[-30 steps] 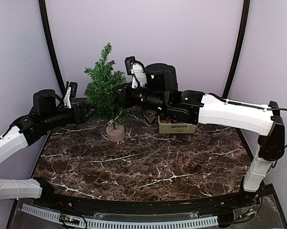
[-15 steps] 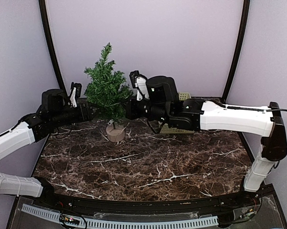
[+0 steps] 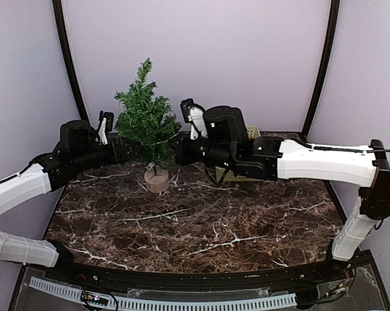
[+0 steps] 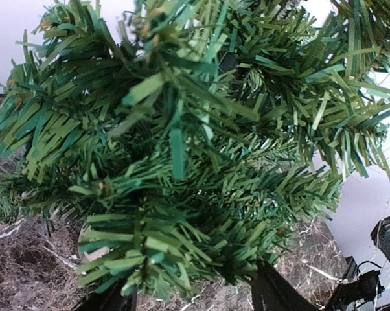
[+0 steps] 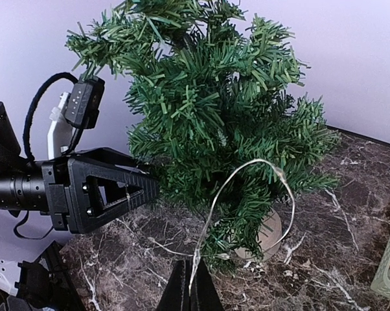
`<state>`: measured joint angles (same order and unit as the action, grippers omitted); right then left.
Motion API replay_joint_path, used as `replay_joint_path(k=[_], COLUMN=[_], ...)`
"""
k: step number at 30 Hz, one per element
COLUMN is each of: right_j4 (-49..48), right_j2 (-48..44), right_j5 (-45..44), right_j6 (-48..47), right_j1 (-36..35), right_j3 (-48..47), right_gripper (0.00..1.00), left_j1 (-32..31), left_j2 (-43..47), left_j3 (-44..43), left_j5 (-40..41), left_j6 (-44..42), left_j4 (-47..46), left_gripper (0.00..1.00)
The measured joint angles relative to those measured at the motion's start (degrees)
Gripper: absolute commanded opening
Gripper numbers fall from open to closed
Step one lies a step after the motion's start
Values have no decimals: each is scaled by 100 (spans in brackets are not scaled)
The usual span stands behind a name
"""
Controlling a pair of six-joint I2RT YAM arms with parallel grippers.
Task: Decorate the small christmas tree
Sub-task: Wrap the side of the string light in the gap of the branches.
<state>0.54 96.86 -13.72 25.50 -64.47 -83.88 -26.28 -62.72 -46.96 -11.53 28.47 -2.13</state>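
Green tree (image 3: 145,123): L jaws spread inside it; R jaws beside, clenched on wire (image 5: 208,214).

No legible text, label, brand, number or sign anywhere: nothing readable on the tree (image 3: 145,123), the basket (image 3: 238,175) or the marble table (image 3: 201,223).

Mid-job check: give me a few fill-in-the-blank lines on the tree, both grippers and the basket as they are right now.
1. The right gripper is shut on a thin ___ that loops over the tree.
2. The left gripper is ___, with tree branches between its jaws.
3. The basket is mostly hidden behind the ___ arm.
Missing words: wire; open; right.
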Motion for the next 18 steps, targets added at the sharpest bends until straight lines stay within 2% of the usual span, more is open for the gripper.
replay_joint_path(k=[3, 10, 18], right_j4=[-9, -4, -4], right_j2=[-2, -192, -332], right_j5=[0, 122, 278], right_j6=[24, 33, -52], right_j1=[0, 0, -92], right_j3=[61, 431, 570], right_gripper=[0, 0, 0], left_j1=[-7, -24, -24], left_j2=[4, 282, 424], left_j3=[-9, 26, 105], left_j5=[9, 151, 262], left_j6=[24, 24, 63], left_j4=[0, 59, 164], left_gripper=[44, 27, 14])
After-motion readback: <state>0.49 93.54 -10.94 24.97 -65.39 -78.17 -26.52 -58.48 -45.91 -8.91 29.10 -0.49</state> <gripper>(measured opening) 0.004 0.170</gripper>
